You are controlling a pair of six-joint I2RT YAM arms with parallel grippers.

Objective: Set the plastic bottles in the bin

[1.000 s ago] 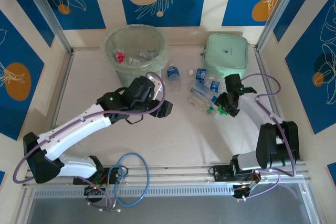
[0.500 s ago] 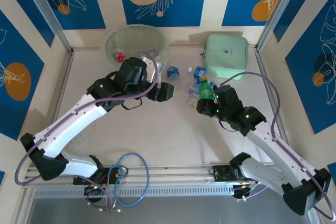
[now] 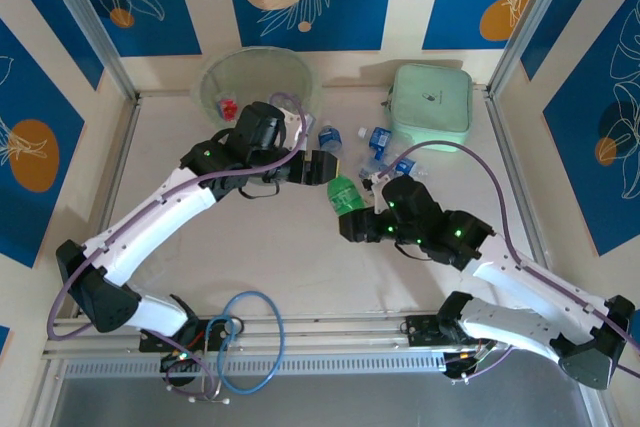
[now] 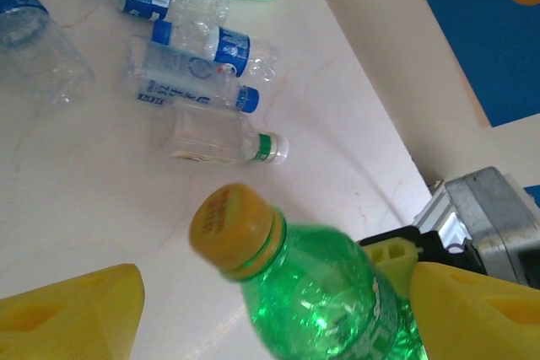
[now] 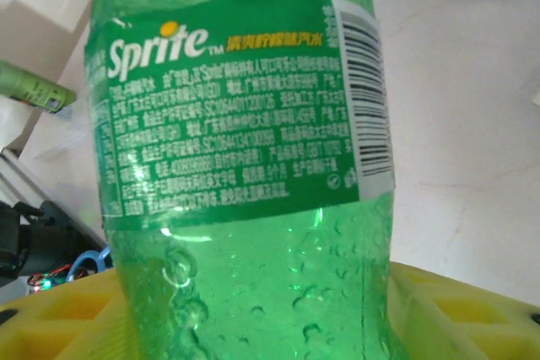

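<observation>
My right gripper point(image 3: 352, 215) is shut on the lower body of a green Sprite bottle point(image 3: 343, 194) with a yellow cap, and holds it above the table's middle. The right wrist view has its label and body point(image 5: 245, 141) between my right gripper's point(image 5: 253, 322) yellow fingers. My left gripper point(image 3: 322, 169) stands open at the bottle's top. In the left wrist view the capped neck point(image 4: 240, 233) sits within my left gripper's point(image 4: 274, 292) span, apart from the left finger point(image 4: 76, 314). Several clear bottles point(image 3: 385, 147) lie by the case. The bin point(image 3: 215, 72) stands at the back left.
A mint green square case point(image 3: 432, 107) sits at the back right. One clear bottle point(image 3: 330, 137) lies beside the bin. Several clear bottles point(image 4: 194, 90) with blue labels lie in a cluster in the left wrist view. Aluminium posts and side walls frame the table.
My right arm has lifted the green bottle from the cluster and carried it left to the table's middle. My left gripper has stayed near the bin, and the bottle's cap is now at it.
</observation>
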